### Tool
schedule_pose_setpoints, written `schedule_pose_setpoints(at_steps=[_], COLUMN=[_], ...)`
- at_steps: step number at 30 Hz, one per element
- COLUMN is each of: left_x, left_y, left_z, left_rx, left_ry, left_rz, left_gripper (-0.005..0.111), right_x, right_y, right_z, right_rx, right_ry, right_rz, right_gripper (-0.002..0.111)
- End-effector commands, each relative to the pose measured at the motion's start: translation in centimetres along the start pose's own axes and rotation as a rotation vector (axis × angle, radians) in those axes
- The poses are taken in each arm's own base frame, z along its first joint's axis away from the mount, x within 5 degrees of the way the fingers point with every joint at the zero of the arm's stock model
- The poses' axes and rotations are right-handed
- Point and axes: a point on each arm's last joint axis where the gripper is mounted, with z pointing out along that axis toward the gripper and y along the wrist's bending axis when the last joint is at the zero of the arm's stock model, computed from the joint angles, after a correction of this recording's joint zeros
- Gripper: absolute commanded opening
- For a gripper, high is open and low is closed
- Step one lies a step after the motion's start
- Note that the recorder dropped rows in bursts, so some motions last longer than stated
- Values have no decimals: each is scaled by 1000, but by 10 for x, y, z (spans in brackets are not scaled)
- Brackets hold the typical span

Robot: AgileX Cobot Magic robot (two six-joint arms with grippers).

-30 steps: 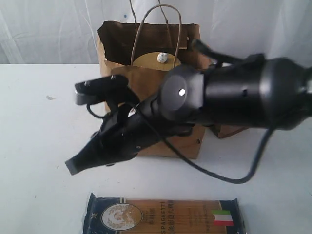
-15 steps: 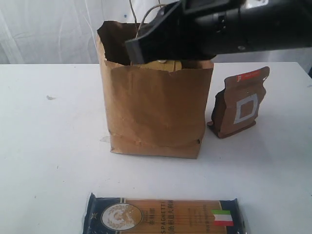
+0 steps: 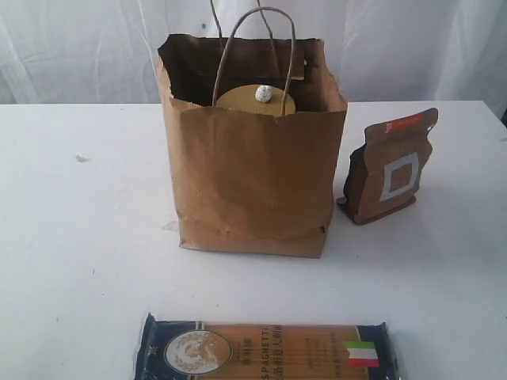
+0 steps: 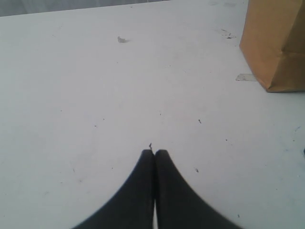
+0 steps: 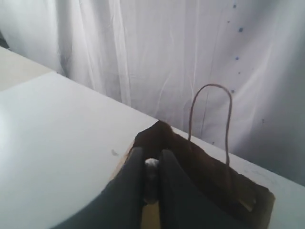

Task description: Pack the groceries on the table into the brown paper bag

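We see the brown paper bag (image 3: 253, 182) upright on the white worktop (image 3: 79, 237), holding a tan-lidded jar (image 3: 238, 101) with a foil ball (image 3: 263, 94) on its lid. The brown pouch (image 3: 390, 168) stands just beside the bag, and the spaghetti packet (image 3: 265, 352) lies flat in front. The left hand (image 4: 154, 151) is clenched and empty. The right hand (image 5: 152, 153) hovers over the bag, nearly closed. The pale speck seen between its fingers is the foil ball on the lid, which it does not grip.
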Motion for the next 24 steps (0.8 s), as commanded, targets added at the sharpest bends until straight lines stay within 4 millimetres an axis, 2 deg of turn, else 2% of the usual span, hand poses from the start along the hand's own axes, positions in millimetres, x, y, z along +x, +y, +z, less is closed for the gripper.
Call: schedule_pose_setpoints(at_steps=[1, 8, 13, 16, 20, 22, 24], left_x=[1, 1, 1, 1, 1, 1, 1], left_y=[0, 0, 0, 0, 0, 0, 0], left_z=[0, 0, 0, 0, 0, 0, 0], left_rx=[-2, -2, -2, -2, -2, -2, -2], left_ry=[0, 0, 0, 0, 0, 0, 0], left_rz=[0, 0, 0, 0, 0, 0, 0], left_gripper=[0, 0, 0, 0, 0, 0, 0], right_x=[-3, 14, 25, 25, 20, 13, 7], right_y=[-17, -42, -50, -53, -52, -52, -51], right_z=[12, 60, 88, 95, 95, 91, 85], right_rx=[65, 127, 136, 146, 146, 145, 145], right_ry=[49, 234, 368, 378, 338, 301, 271], right_rz=[29, 56, 54, 35, 32, 10, 0], right_gripper=[0, 0, 3, 18, 48, 55, 55])
